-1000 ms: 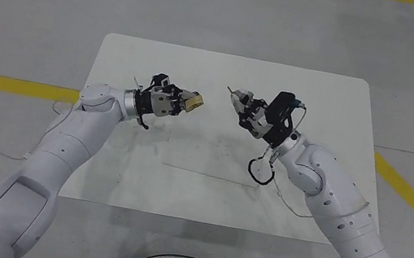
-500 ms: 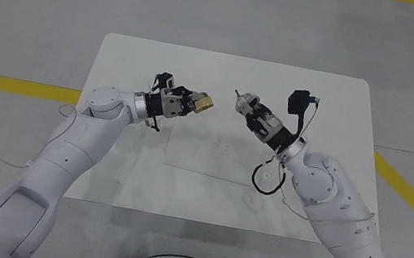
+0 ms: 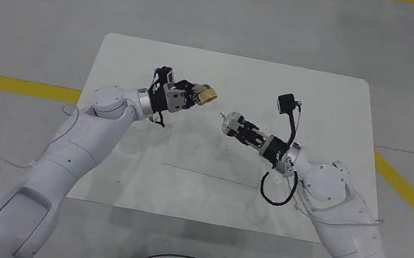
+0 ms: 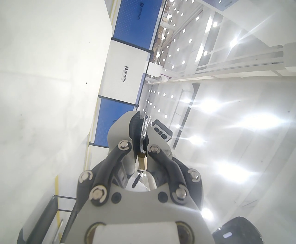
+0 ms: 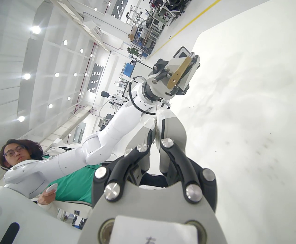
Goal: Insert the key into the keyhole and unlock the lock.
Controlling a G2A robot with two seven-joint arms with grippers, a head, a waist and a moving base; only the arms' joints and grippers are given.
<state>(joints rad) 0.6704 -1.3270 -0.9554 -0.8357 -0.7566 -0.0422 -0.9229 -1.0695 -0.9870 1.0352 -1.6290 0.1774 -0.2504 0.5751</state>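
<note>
Top view: left tool [image 3: 196,96] clamped on the brass lock [image 3: 208,95], frame centre, above the desk [image 3: 321,90]. Right tool [image 3: 230,120] is pinched together on the key [image 3: 222,115], lower right of the lock and apart from it.
Left wrist view: lock [image 4: 143,161] sits low between the fingers.
Right wrist view: lock's [image 5: 180,69] narrow end faces the right tool.
Step, as judged: alignment. The next move calls for a straight insertion and 1 turn.

Left claw [image 3: 199,95] gripping brass lock [image 3: 208,95], right claw [image 3: 230,121] holding key [image 3: 223,113] nearby, white table [image 3: 329,92] beneath

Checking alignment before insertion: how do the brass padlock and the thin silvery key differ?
The brass padlock is a chunky yellow block in the left gripper. The thin silvery key is a slim sliver in the right gripper. Both are held above the white table, apart.
</note>
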